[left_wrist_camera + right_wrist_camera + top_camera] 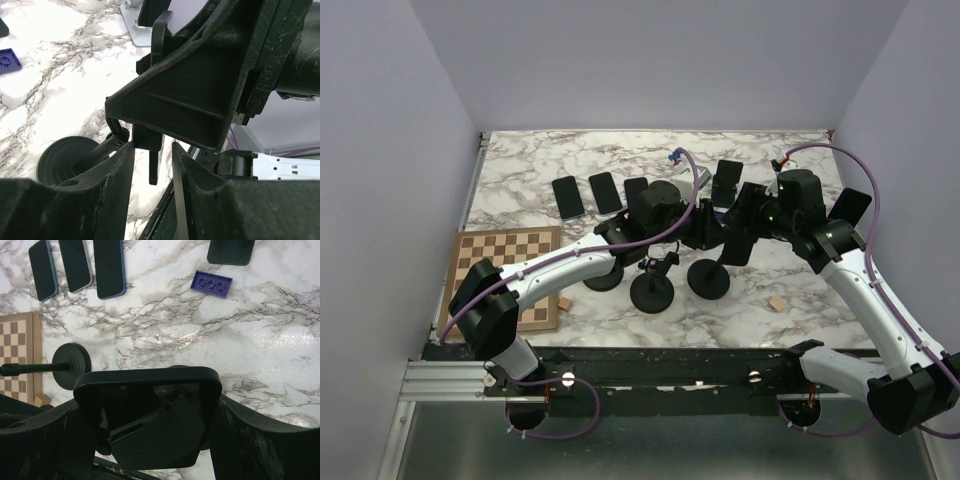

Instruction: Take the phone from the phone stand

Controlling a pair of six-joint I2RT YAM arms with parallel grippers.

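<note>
My right gripper (745,235) (147,407) is shut on a black phone (738,248) (145,390), with one finger on each long side, and holds it tilted above the marble table. My left gripper (705,232) (152,147) reaches in from the left and meets it. Its fingers (122,165) are closed narrowly round the black holder piece (155,165) of the phone stand. That stand's round base (708,280) sits on the table just below. The contact between the phone and the holder is hidden by the grippers.
Two more black stands (652,292) (605,278) are at the front. Three phones lie flat at the back left (605,192) (75,262). Other phones stand behind (727,180) (850,208). There is also a chessboard (510,270), a blue brick (212,284) and small wooden blocks (777,303).
</note>
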